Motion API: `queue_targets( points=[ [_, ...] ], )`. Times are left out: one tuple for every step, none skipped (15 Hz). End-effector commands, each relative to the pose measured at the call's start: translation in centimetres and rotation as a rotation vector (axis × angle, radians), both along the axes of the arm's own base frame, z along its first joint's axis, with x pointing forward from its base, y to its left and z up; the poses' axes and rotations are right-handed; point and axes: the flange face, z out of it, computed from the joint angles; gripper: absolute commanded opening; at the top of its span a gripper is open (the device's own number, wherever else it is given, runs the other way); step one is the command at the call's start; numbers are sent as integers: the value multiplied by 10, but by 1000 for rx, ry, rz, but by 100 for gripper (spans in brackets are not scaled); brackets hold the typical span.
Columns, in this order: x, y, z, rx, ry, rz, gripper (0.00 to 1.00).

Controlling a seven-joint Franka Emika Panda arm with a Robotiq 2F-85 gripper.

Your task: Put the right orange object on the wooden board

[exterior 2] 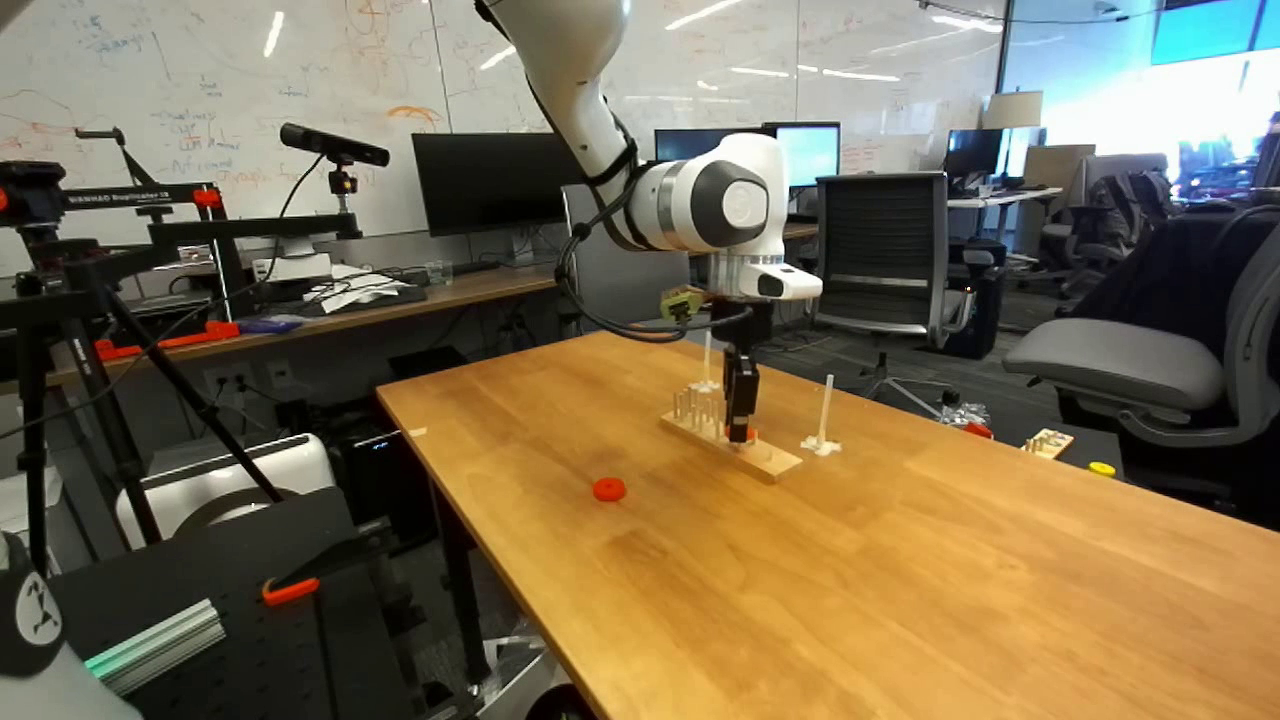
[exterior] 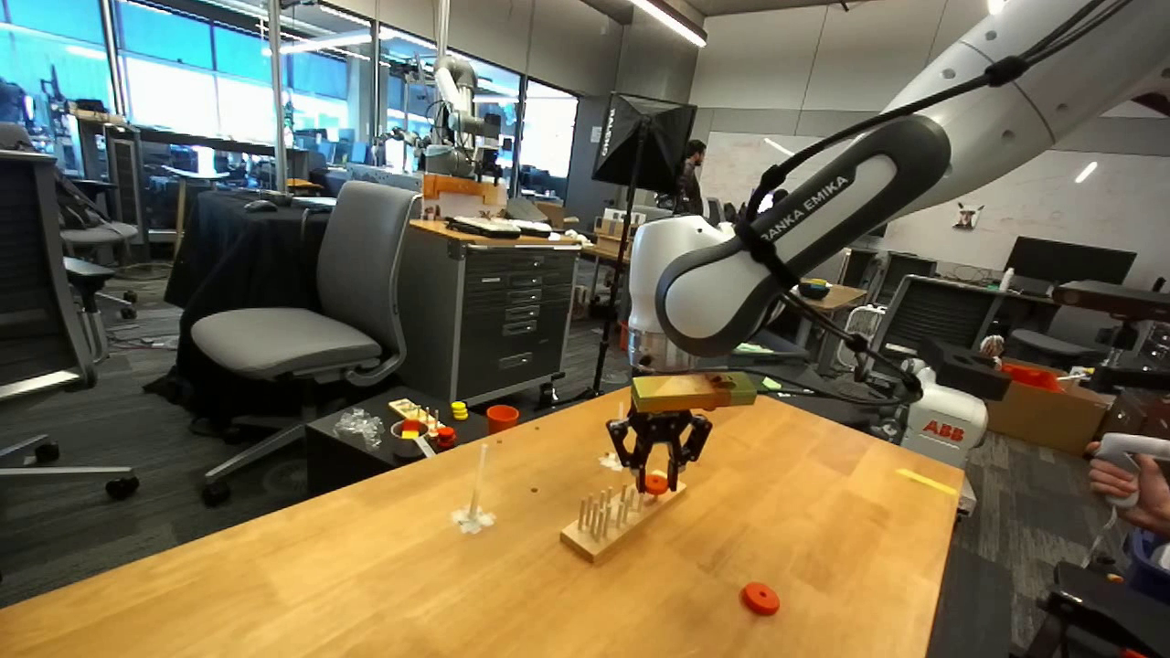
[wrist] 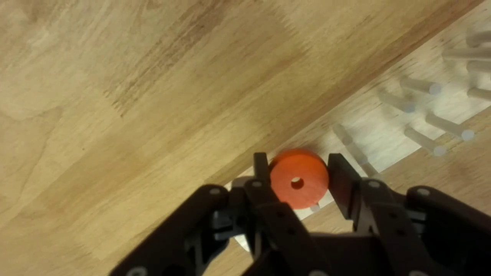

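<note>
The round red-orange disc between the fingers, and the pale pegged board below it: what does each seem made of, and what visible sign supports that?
Round red-orange disc: probably plastic, smooth and fairly matte, given its evenly coloured face; painted wood can't be ruled out.
Pale rectangular pegged board: apparently bare wood, its dull surface showing faint grain streaks in the wrist view.

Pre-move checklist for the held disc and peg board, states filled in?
1. Jaws shut on orange disc: ok, touching both sides.
2. Disc over wooden board: ok.
3. Disc lined up with one of the pegs: cannot tell.
4. Disc resting on board: cannot tell.
5. Second disc off the board: ok, on the tabletop.
6. Jaws free to withdraw: not ok, disc between them.
</note>
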Motion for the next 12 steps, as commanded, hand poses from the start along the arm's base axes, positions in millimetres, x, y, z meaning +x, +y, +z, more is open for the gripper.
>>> queue_targets(
  points=[
    [6, 6, 0, -21, 19, 6, 18],
    [5, 5, -1, -22, 23, 7, 18],
    [6, 4, -1, -22, 25, 6, 18],
    [6, 3, -2, -23, 30, 5, 18],
    [6, 1, -2, -23, 34, 4, 18],
    [6, 1, -2, -22, 35, 2, 18],
    [7, -1, -2, -23, 37, 1, 18],
    [8, -2, -2, -22, 40, -2, 18],
    [9, -2, -2, -22, 43, -3, 18],
    [10, -3, -2, -23, 41, -5, 18],
    [10, -3, -3, -25, 41, -7, 18],
    [11, -4, -4, -25, 42, -9, 18]
  ],
)
